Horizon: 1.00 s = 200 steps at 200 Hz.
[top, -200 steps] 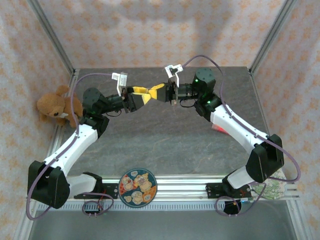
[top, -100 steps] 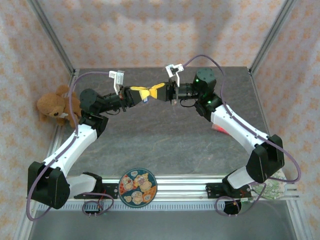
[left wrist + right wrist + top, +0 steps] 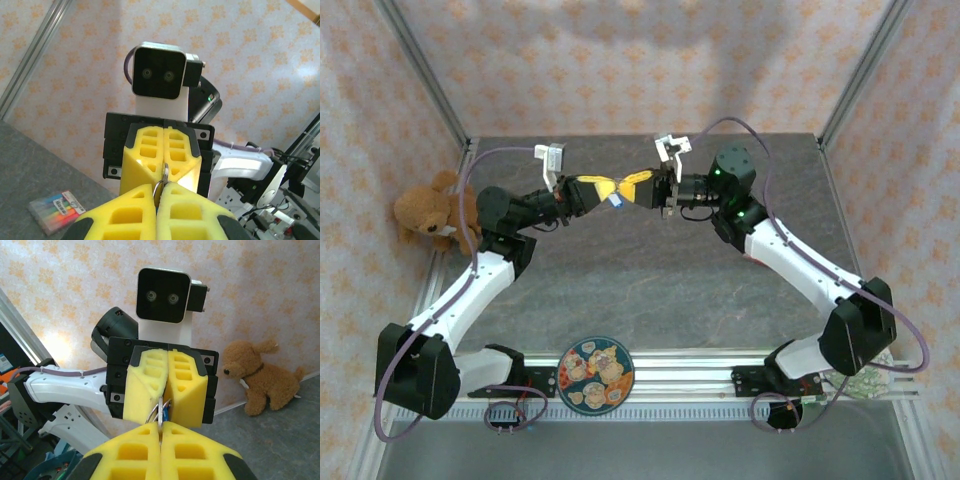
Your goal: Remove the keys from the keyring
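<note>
**End effectors met tip to tip above the desk**

The left end effector (image 3: 604, 188) was closed on the keyring (image 3: 617, 200), whose blue tag hung just below the yellow fingers. The right end effector (image 3: 634, 181) faced it, clamped on the pale key (image 3: 164, 172). Both pieces were in the air over the far part of the desk (image 3: 650, 270).

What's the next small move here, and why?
Probably ease the right gripper back a touch from the left gripper, both jaws shut, to work the key off the keyring. They meet tip to tip above the table, thin metal pinched in each. The keyring's blue end hangs under the left tips, so key and ring look not yet parted.
</note>
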Each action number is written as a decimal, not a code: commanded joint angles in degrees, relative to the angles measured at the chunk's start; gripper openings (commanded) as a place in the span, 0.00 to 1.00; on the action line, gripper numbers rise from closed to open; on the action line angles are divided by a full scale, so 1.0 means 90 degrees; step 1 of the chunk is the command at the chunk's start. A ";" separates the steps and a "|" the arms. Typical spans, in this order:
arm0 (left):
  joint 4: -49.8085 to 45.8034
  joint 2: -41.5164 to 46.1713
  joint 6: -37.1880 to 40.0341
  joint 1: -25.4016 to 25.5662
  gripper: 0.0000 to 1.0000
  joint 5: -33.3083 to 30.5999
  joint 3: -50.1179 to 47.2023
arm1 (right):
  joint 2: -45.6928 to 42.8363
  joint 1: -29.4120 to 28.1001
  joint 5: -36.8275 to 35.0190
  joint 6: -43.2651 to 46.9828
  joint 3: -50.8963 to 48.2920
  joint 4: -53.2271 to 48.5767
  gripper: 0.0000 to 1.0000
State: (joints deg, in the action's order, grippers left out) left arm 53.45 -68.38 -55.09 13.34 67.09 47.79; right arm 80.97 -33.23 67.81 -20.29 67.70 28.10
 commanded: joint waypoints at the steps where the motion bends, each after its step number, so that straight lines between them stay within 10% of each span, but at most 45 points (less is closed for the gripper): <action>1: 0.0890 0.0030 -0.0341 -0.0358 0.00 -0.0706 -0.0054 | -0.0495 0.0030 -0.0102 0.0087 -0.0266 0.0814 0.00; 70: 0.0689 0.0169 -0.0158 -0.0357 0.00 -0.0996 -0.0261 | -0.0950 -0.0165 -0.0861 0.0554 -0.0894 0.1242 0.00; 98: -0.0080 0.0490 0.0386 -0.0367 0.31 -0.1187 -0.0395 | -0.0989 -0.0121 -0.0926 0.0764 -0.0640 0.0464 0.00; 200: -0.2806 0.1143 0.2166 -0.0440 0.54 -0.0917 0.0141 | -0.0874 0.0226 -0.0465 0.1776 0.0422 -0.2727 0.00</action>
State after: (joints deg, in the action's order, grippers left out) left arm 34.92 -58.74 -41.23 9.69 57.56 45.28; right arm 73.03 -31.53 61.56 -9.50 67.66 12.95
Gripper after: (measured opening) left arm 0.528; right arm 0.046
